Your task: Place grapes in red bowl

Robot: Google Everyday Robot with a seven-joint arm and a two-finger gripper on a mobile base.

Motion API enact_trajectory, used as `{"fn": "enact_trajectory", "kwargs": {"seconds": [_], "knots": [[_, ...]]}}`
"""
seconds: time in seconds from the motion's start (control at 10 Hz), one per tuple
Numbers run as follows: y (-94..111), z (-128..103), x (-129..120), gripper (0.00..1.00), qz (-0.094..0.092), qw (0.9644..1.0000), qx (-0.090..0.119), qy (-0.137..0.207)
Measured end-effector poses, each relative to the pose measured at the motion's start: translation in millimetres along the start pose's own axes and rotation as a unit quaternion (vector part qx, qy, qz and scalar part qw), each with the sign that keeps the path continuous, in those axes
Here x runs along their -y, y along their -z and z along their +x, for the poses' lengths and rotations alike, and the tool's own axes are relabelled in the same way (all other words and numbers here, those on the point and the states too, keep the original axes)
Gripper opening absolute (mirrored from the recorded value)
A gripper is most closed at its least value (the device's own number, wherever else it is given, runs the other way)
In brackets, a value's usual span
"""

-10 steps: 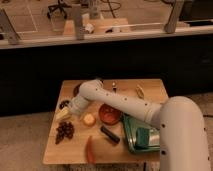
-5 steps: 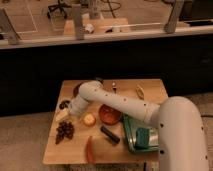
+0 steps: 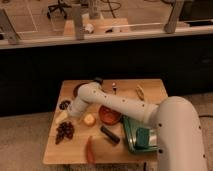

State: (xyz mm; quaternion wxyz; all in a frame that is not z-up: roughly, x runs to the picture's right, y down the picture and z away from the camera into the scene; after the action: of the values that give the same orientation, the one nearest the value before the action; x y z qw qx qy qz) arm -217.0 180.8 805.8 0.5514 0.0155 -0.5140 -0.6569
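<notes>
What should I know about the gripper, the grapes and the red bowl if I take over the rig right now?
Gripper: low over the left side of the table, just behind the grapes, not seen holding anything.
Grapes: lying on the table near its left front, outside any bowl.
Red bowl: mid-table, right of the grapes, partly under the arm.
Done: nothing placed yet.
Left: grasp the grapes, carry them right, release them in the red bowl.

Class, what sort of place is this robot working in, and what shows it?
Probably an office or lab test area: a wooden table of food, a railing behind, an office chair beyond. The gripper hangs near the grapes.
</notes>
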Motion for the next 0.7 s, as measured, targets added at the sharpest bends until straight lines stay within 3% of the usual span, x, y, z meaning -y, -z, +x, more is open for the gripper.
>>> {"fn": "enact_trajectory", "kwargs": {"seconds": [0.1,0.7], "knots": [[-1.4,-1.1,0.1,0.73,0.000,1.0000,0.002,0.005],[-3.5,-3.8,0.3,0.12,-0.007,0.9999,0.003,0.013]]}}
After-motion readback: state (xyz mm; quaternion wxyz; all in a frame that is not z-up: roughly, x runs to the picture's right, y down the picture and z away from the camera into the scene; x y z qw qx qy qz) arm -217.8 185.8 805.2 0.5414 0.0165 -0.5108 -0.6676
